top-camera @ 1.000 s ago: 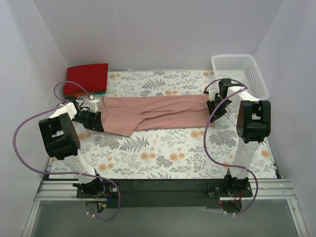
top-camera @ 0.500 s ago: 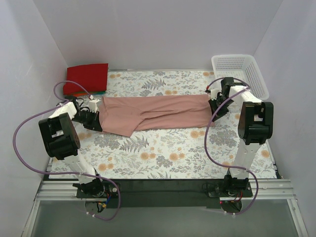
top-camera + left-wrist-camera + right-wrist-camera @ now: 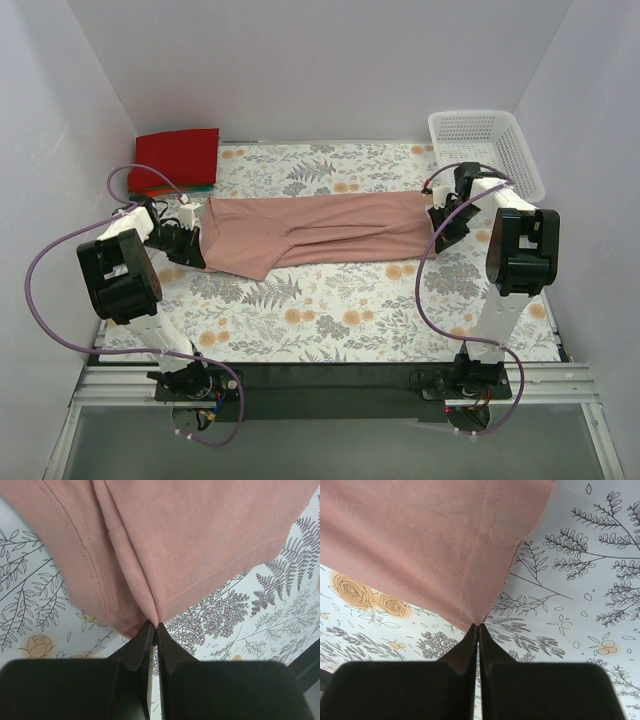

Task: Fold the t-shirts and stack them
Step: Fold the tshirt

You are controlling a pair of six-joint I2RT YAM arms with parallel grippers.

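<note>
The pink t-shirt (image 3: 315,230) lies stretched on the counter (image 3: 330,315) as a long narrow band between the left end effector (image 3: 153,625) and the right end effector (image 3: 478,626); the left one is clenched on a hem corner, cloth fanning away just ahead of its tips; the right one likewise pinches the opposite end, jaws closed on a stitched edge. The step in hand looks like tensioning the band before the crosswise fold; next, I judge, both end effectors should open and release their ends, the band left lying flat. The folded stack, red t-shirt (image 3: 178,158) on top, sits beyond the left end effector, near it; a white basket (image 3: 487,150) stands just beyond the right one.
</note>
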